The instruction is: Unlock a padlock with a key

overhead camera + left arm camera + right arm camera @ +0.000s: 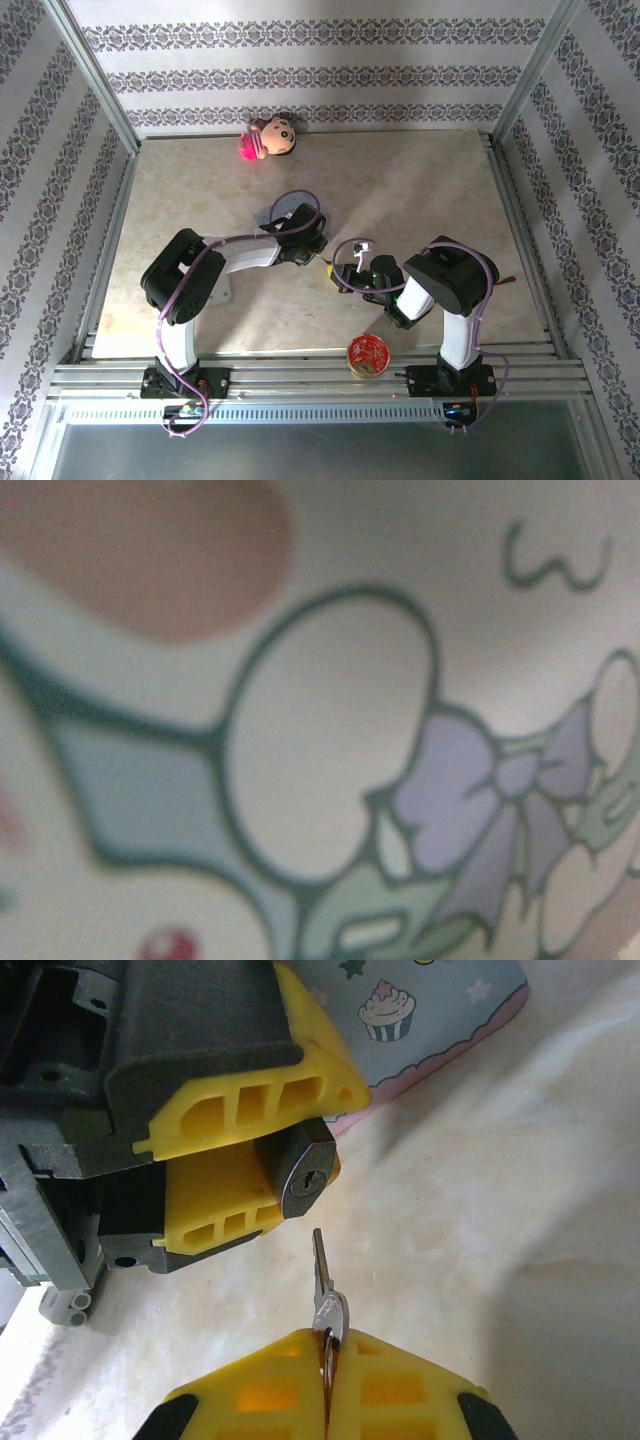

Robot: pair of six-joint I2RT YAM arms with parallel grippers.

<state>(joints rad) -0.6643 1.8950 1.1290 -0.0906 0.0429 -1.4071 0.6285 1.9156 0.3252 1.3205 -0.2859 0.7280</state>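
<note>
You're roughly halfway, I'd say. Your left claw (306,1156) is closed partway around the padlock (303,1172), with the keyhole (305,1182) facing the other arm. Your right claw (327,1345) is pinched tight on the key (322,1280). The blade is lined up with the keyhole but sits just short of it. Left to do: slide it in, turn it, pop the lock open.

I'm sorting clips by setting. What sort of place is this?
Probably a robot test cell in a lab: two black-and-white robot arms bolted to silver aluminium rails, a beige tabletop, walled in by patterned wallpaper panels.
</note>
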